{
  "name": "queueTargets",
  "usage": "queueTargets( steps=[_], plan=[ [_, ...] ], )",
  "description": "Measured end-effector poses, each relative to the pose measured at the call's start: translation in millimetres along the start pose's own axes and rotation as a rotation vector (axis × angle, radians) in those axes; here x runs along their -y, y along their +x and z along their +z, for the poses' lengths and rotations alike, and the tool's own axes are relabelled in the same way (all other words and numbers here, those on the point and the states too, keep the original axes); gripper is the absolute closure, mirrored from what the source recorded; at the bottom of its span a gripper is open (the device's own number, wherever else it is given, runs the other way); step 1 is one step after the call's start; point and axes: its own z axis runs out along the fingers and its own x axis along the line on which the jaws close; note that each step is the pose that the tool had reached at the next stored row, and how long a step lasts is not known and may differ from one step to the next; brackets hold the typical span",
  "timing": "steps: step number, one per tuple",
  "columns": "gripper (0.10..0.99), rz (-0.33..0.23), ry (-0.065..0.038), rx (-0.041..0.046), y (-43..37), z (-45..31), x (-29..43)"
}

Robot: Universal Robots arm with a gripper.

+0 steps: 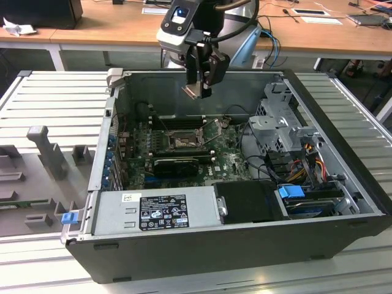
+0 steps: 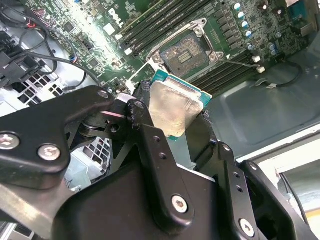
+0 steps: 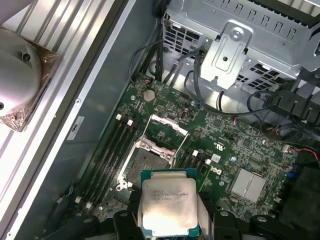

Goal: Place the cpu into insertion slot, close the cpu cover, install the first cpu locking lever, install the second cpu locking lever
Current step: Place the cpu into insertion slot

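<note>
Lab — desks (image 1: 122, 30), open computer case (image 1: 214, 251).

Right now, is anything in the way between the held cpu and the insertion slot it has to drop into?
Nothing visible is. The gripper holds the cpu in the air above the motherboard, and the insertion slot lies uncovered below it, with only open space between them.

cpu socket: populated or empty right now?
Empty. The insertion slot shows its bare contact bed in the second wrist view. The cpu is clamped in the gripper, held clear above it.
</note>
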Motion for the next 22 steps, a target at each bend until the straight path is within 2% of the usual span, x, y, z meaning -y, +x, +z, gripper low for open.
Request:
queueTargets(
  steps=[3, 9, 22],
  plan=[
    [0.557, 0.022, -0.001, 0.0016, 0.0, 0.2, 0.0],
    [0.557, 0.112, -0.002, 0.0087, 0.0, 1.4, 0.1],
    [0.557, 0.186, -0.003, 0.0142, 0.0, 1.9, 0.1]
  ],
)
